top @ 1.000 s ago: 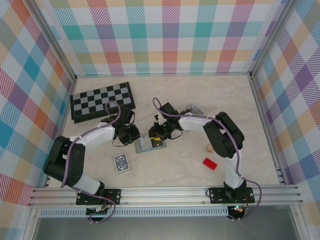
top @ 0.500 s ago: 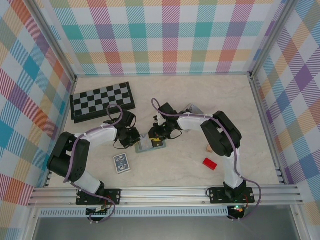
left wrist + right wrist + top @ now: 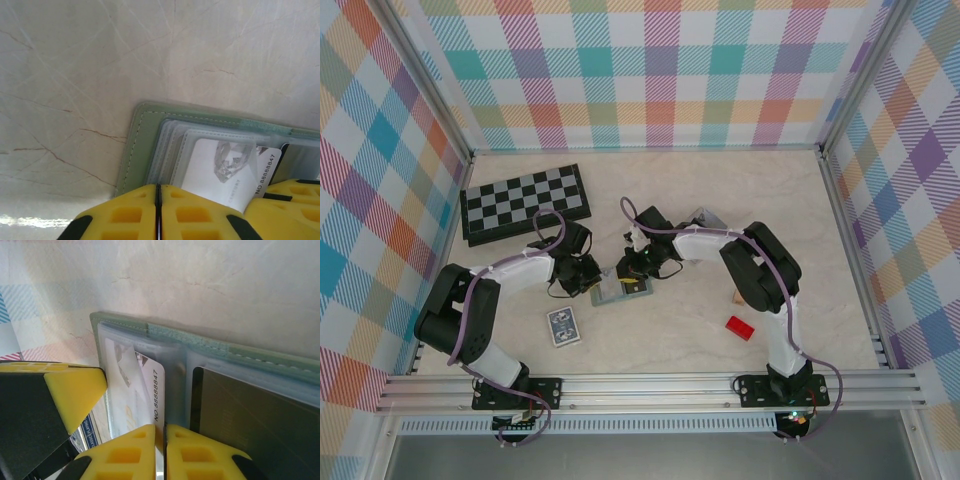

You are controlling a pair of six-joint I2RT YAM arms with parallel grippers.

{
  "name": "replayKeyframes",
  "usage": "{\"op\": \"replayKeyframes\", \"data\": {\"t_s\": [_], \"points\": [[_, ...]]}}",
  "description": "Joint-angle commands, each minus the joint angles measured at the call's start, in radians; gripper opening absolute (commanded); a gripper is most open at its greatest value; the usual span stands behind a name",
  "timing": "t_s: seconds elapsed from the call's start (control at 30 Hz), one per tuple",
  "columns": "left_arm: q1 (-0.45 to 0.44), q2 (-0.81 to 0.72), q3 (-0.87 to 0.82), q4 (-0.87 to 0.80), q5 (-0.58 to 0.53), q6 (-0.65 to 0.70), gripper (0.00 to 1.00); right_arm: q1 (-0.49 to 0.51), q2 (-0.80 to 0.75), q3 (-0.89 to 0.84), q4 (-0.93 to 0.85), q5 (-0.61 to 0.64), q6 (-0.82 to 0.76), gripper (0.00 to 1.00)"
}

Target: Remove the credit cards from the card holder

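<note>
The grey-green card holder (image 3: pixel 616 294) lies open on the table between both grippers. In the left wrist view its green edge (image 3: pixel 136 145) and clear sleeves show, with a pale card (image 3: pixel 215 170) in a sleeve. My left gripper (image 3: pixel 158 194) is shut, its tips resting over the holder's near edge. In the right wrist view my right gripper (image 3: pixel 165 434) is slightly open around a pale numbered credit card (image 3: pixel 152 387) sticking partly out of its sleeve. A dark card (image 3: pixel 255 410) sits in the neighbouring sleeve. From above, the left gripper (image 3: pixel 592 277) and right gripper (image 3: pixel 638 272) flank the holder.
A chessboard (image 3: pixel 525 203) lies at the back left. The blue-and-white playing-card pack (image 3: pixel 563 326) is near the front, left of centre. A red block (image 3: pixel 740 327) and a small tan piece (image 3: pixel 735 296) lie to the right. A clear tray (image 3: pixel 705 217) sits behind the right arm.
The left arm's elbow has shifted right, toward the holder. The right gripper has edged slightly left over the holder. The holder itself stays where it was.
</note>
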Motion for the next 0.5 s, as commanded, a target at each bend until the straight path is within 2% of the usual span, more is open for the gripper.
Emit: {"op": "replayKeyframes", "data": {"t_s": [0.0, 0.2, 0.47], "points": [[-0.016, 0.025, -0.038, -0.053, -0.036, 0.003, 0.12, -0.007, -0.039, -0.015, -0.059, 0.08, -0.049, 0.1], [-0.015, 0.025, -0.037, -0.054, -0.029, 0.005, 0.13, -0.034, -0.093, -0.06, -0.082, 0.149, -0.07, 0.1], [-0.017, -0.021, 0.007, -0.054, -0.018, 0.017, 0.12, -0.04, -0.129, -0.085, -0.059, 0.144, -0.068, 0.09]]}}
